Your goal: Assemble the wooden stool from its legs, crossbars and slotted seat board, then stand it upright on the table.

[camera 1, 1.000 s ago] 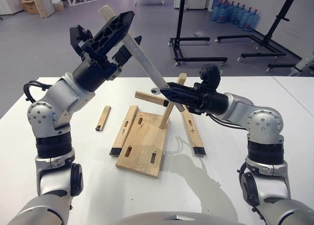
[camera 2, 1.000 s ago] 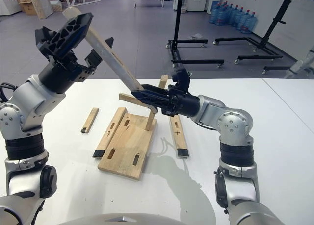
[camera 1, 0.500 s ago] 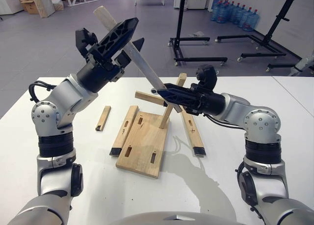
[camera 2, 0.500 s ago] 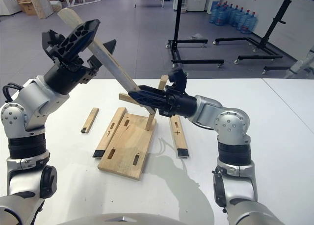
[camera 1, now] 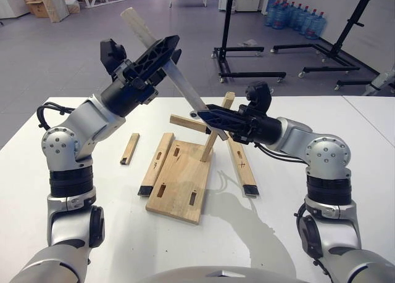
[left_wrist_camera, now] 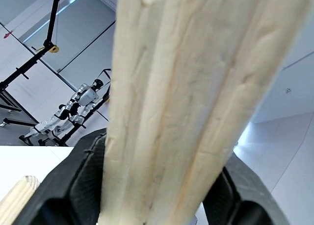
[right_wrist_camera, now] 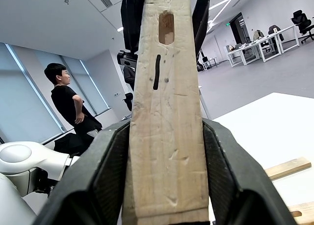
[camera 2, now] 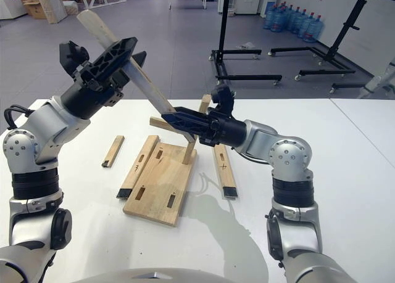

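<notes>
A long wooden leg point(camera 1: 185, 89) slants in the air above the table, held at its lower end. My left gripper point(camera 1: 174, 47) is closing on its upper part; in the left wrist view the leg point(left_wrist_camera: 186, 87) sits between the black fingers point(left_wrist_camera: 73, 186). My right gripper point(camera 1: 201, 115) is shut on its lower end, and the right wrist view shows this leg point(right_wrist_camera: 167, 112) with a slot. Below lies the slotted seat board point(camera 1: 179, 178) with one tilted leg point(camera 1: 211, 141) standing in it and a crossbar point(camera 1: 188, 124) jutting from that leg.
One leg point(camera 1: 157, 163) lies along the board's left side, another point(camera 1: 242, 166) to its right. A short crossbar point(camera 1: 129, 148) lies farther left. The white table point(camera 1: 265, 233) has bare room in front. Black wheeled stands point(camera 1: 247, 67) are on the floor behind.
My left gripper has turned and dropped a little toward the right along the held leg. The right gripper has edged slightly left. The parts on the table have not moved.
</notes>
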Controlling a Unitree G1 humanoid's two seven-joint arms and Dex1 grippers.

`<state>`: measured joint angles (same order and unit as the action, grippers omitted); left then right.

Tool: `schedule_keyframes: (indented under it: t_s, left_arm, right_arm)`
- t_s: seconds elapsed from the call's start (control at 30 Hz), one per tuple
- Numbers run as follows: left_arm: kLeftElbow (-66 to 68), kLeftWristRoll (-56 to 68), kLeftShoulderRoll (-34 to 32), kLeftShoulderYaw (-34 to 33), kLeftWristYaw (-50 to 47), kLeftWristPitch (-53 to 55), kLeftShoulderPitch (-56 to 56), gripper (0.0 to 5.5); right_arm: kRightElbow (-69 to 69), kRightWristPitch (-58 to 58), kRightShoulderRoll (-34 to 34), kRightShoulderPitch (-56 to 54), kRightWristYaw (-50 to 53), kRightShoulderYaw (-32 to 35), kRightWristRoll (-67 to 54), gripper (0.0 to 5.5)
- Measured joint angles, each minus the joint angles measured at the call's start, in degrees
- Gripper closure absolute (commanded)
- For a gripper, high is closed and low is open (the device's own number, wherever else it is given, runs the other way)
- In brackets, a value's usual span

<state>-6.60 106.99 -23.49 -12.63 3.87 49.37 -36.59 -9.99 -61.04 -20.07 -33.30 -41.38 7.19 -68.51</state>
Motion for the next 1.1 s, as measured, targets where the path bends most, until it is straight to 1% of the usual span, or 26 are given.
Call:
schedule_keyframes:
  t_s: [0.07,0.1,0.2,0.37,0.43,0.5,0.57,0.6,0.63,0.67,0.73,0.8,0.9,0.97,1.0,1.1]
  left_arm:
    - [0.01,-0.2,0.01,-0.06,0.08,-0.04,0.0,3.13]
    - [0.01,-0.44,0.01,-0.08,0.2,-0.06,0.0,3.14]
    - [0.15,-1.13,0.04,-0.17,0.27,-0.09,0.62,3.37]
    - [0.41,-2.88,-0.11,-0.73,0.69,-0.09,1.06,3.47]
    - [1.24,-4.76,-0.81,-1.13,1.71,-0.06,1.32,3.47]
    - [2.38,-6.7,-2.11,-1.79,3.07,0.0,1.61,3.48]
    - [3.22,-10.31,-3.93,-2.48,5.0,0.07,2.52,3.48]
    - [3.4,-12.3,-5.07,-3.2,5.59,0.09,2.87,3.48]
    - [3.45,-14.71,-6.72,-4.21,6.54,0.02,3.4,3.48]
    - [2.8,-16.77,-7.47,-4.63,7.3,-0.4,3.62,3.48]
    - [-0.21,-24.32,-9.72,-5.42,8.78,-3.11,5.14,3.48]
    - [-4.44,-33.63,-11.92,-5.79,9.18,-7.24,6.53,3.48]
    - [-11.17,-46.16,-13.38,-4.45,9.58,-12.46,9.66,3.48]
    - [-12.45,-47.7,-13.64,-3.82,11.13,-12.39,10.93,3.48]
    - [-12.81,-48.39,-13.95,-3.34,12.36,-11.73,11.83,3.48]
    - [-12.76,-52.34,-16.57,-1.37,15.75,-10.1,13.57,3.48]
  right_arm:
    - [0.05,0.0,0.19,0.0,0.18,0.0,-0.04,3.49]
    - [0.05,0.0,0.28,0.0,0.25,0.0,-0.05,3.13]
    - [-0.39,0.69,0.45,-0.11,-0.35,0.02,-0.14,2.57]
    - [-1.86,0.98,-1.13,0.38,-1.72,-0.3,-0.18,1.71]
    - [-2.9,0.42,-3.32,2.41,-2.82,0.55,-0.5,1.39]
    - [-3.83,0.13,-6.14,4.74,-3.88,2.79,-1.33,1.07]
    - [-4.27,0.06,-9.82,6.36,-4.17,7.15,-2.5,0.76]
    - [-4.39,0.1,-12.02,7.35,-4.38,9.34,-2.48,0.49]
    - [-4.66,0.52,-14.81,8.6,-5.06,11.49,-2.37,0.36]
    - [-5.59,1.23,-16.37,9.79,-5.97,12.03,-1.46,0.31]
    - [-10.4,3.63,-19.96,15.09,-9.45,11.23,2.51,0.31]
    - [-16.9,7.46,-21.65,21.99,-12.17,5.94,8.61,0.31]
    - [-21.15,17.7,-20.13,28.44,-11.28,-8.24,24.26,0.31]
    - [-21.11,22.6,-18.04,28.44,-8.92,-13.77,31.47,0.31]
    - [-20.43,24.88,-15.69,27.7,-6.44,-16.91,35.39,0.31]
    - [-18.92,26.95,-9.27,23.31,0.64,-23.55,43.6,0.31]
